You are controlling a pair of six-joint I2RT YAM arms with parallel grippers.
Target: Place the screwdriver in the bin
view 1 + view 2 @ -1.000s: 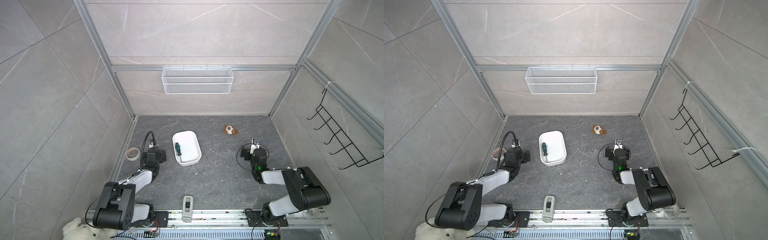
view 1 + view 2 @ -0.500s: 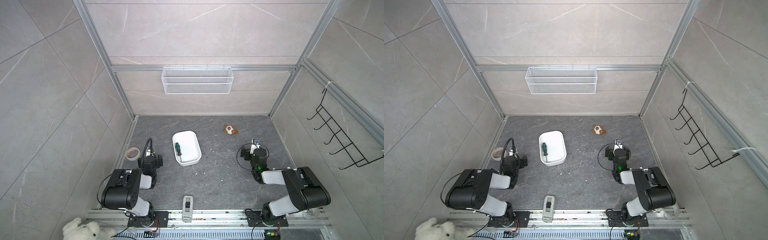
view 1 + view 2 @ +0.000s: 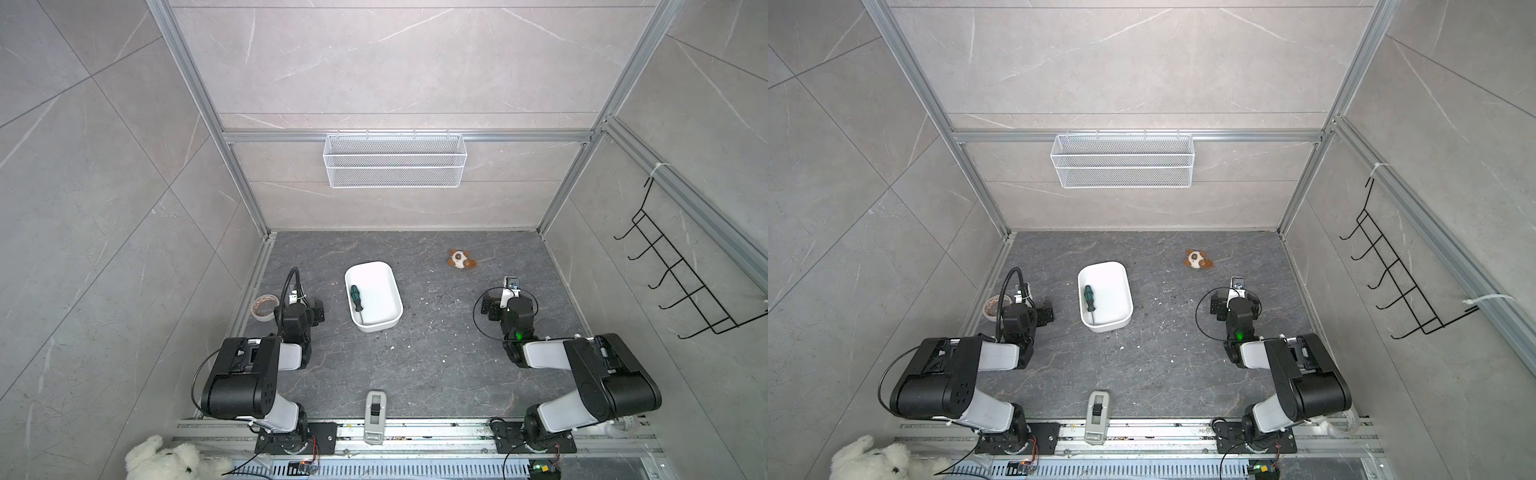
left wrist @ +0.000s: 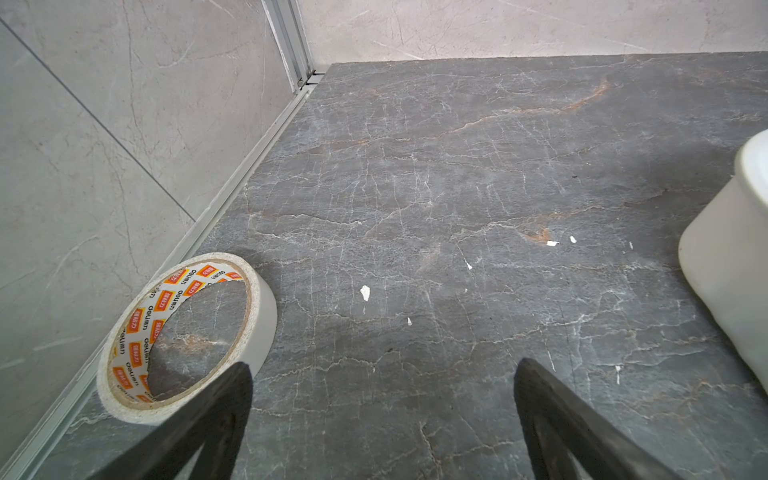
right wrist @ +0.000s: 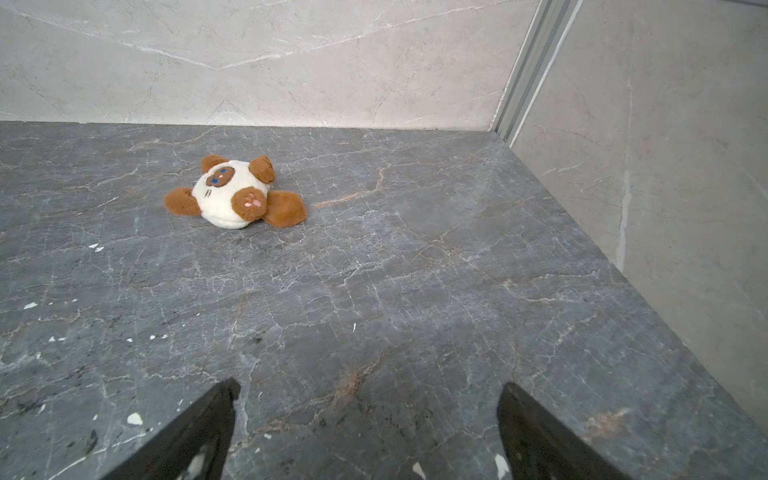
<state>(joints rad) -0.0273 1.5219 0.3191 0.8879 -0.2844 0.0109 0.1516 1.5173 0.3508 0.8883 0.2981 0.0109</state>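
The screwdriver (image 3: 356, 298) lay in the bin (image 3: 376, 327) just right of the left claw (image 4: 382, 372), which, like the right claw (image 5: 368, 388), stood spread and empty.

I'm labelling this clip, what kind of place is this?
Probably a robot test cell: left arm and right arm bolted to a rail, metal-framed tile walls, and props like a tape roll and plush toy.

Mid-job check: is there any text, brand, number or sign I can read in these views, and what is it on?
"deli": printed repeatedly around the inner cardboard core of the tape roll, in the left wrist view.
Orange patches beside it carry white characters that are too small to read.
Nothing readable shows on the bin, the screwdriver or the plush toy.
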